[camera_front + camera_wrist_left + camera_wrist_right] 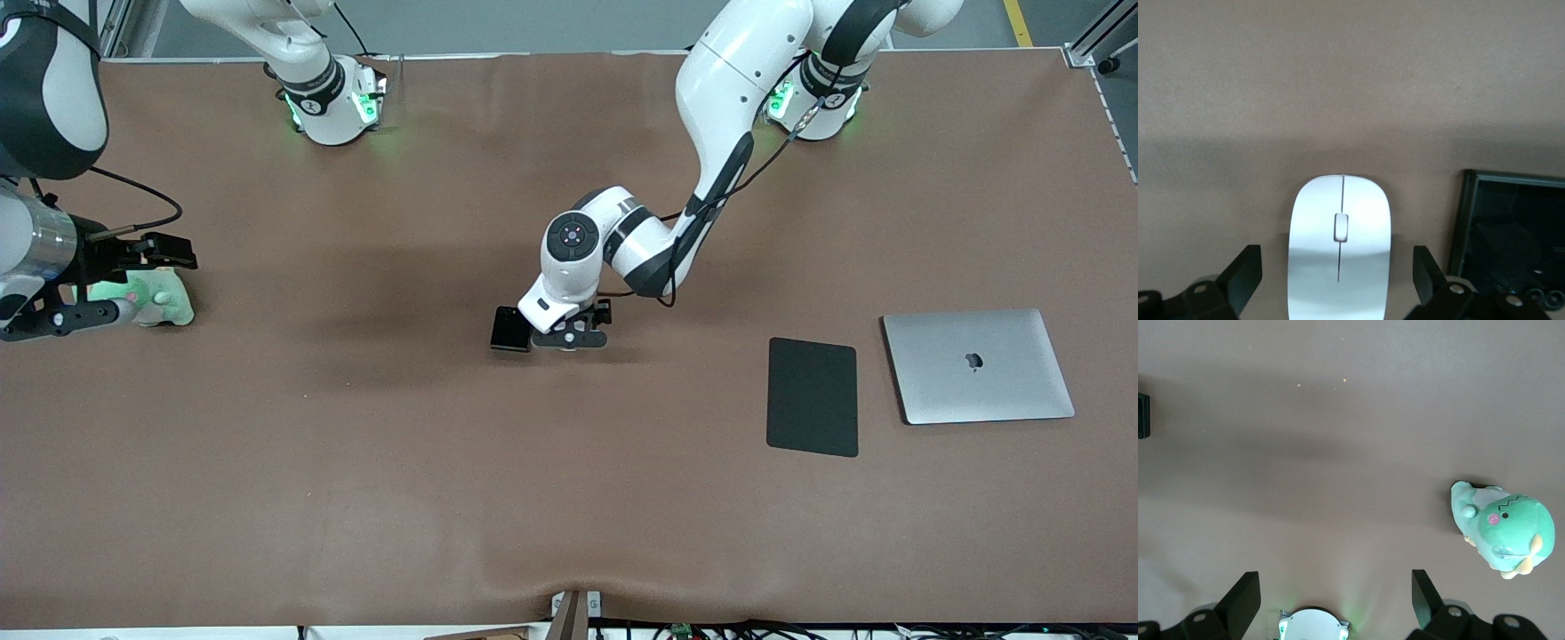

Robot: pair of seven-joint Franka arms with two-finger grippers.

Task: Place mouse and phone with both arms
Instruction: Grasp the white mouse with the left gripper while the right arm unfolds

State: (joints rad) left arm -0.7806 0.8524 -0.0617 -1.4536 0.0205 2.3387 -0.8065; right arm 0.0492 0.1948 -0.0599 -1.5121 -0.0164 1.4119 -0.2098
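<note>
Start with what lies nearest the front camera: your black pad (812,396) and the closed silver laptop (978,365) sit flat on the brown surface (356,462) toward the left arm's end, well apart from the work.

A little farther from the front camera, near the middle of the surface, the left gripper (1338,280) hangs low over the mouse (1339,250), jaws spread wide. In the left wrist view the mouse lies lengthwise between the two fingers (1245,273), a clear gap on each side, nothing touching it. The phone (510,328) lies flat just beside the mouse, on the side toward the right arm's end, close to one finger.

Judge the mouse as light, rigid and glossy, so likely to slip. You should take it across its long flanks, about at the scroll wheel, and close gently and squarely. The phone looks denser, stiff, slick-faced and breakable; its edges are the place to hold. Watch that the finger next to the phone does not nudge it as you close.

Toward the right arm's end, the right gripper (133,258) waits above a green plush toy (147,302), jaws apart and holding nothing.
</note>
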